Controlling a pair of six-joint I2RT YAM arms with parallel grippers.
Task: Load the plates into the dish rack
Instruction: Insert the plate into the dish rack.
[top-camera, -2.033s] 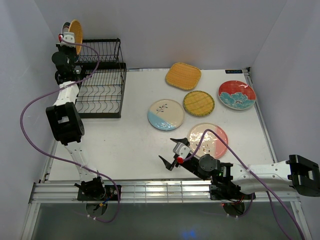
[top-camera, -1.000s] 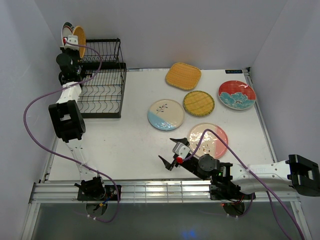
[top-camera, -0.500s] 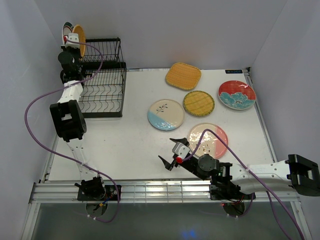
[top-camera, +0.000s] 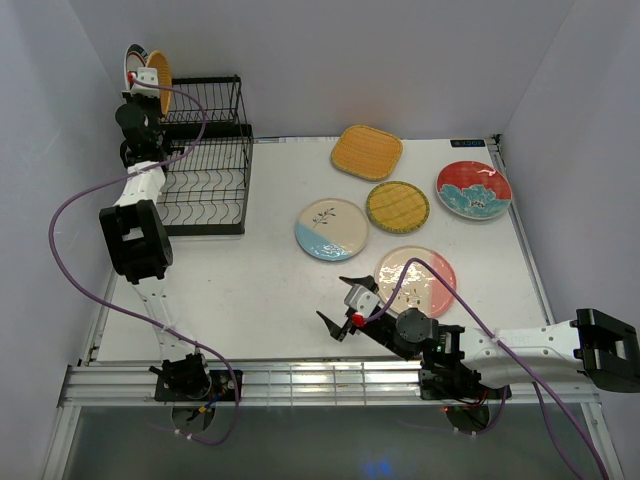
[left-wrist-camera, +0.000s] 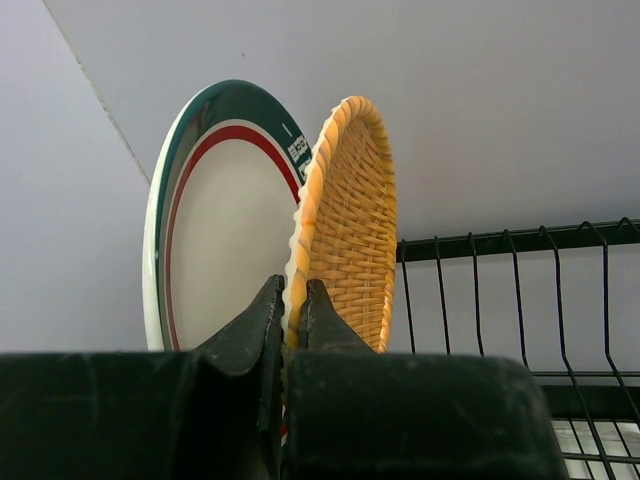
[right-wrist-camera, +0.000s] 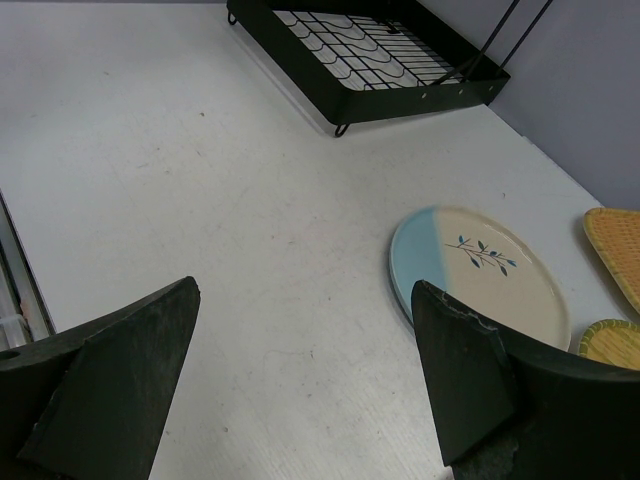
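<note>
My left gripper (top-camera: 148, 80) is high at the back left, shut on the lower rim of a round woven orange plate (left-wrist-camera: 345, 220) that it holds on edge. That plate stands right beside a green-striped white plate (left-wrist-camera: 215, 230) at the left end of the dish rack's (top-camera: 205, 170) upper basket. On the table lie a rounded-square woven plate (top-camera: 367, 152), a round woven plate (top-camera: 397, 207), a red-teal plate (top-camera: 473, 189), a cream-blue plate (top-camera: 331, 229) and a cream-pink plate (top-camera: 415, 280). My right gripper (top-camera: 338, 302) hangs open and holds nothing, near the front, left of the cream-pink plate.
Pale walls close in the table on the left, back and right; the left wall runs close behind the rack. Purple cables (top-camera: 60, 240) loop off both arms. The rack's lower slotted section (right-wrist-camera: 370, 50) shows far off in the right wrist view, with bare table before it.
The left gripper carried the woven plate slightly right and down, uncovering the striped plate behind it. It has been moving only slowly for the last second. The right arm has not moved.
</note>
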